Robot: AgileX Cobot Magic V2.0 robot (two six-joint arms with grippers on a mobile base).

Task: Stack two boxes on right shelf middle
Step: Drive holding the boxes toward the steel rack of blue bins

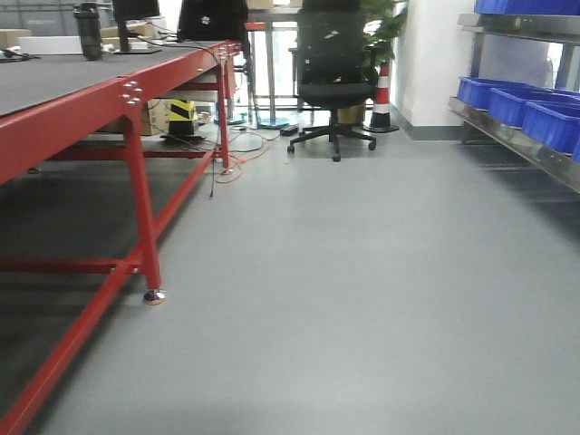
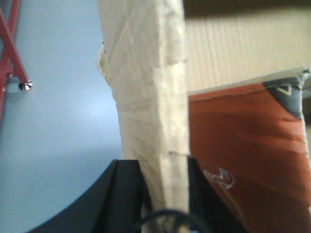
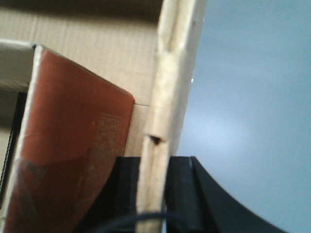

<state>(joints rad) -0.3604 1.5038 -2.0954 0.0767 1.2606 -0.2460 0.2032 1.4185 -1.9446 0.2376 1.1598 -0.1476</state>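
My left gripper (image 2: 165,199) and right gripper (image 3: 154,194) each pinch a wall of the box (image 2: 155,97), which hangs over the floor beside the table's (image 1: 82,100) long edge. I judge this the carrying step. Next I must swing right to the shelf (image 1: 512,143).

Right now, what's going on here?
Both arms hold a cardboard box: the left tool and right tool are each shut on a wall's edge, over the grey floor. An orange-red item sits inside. The steel shelf with blue bins is ahead on the right; the box is not on it yet.
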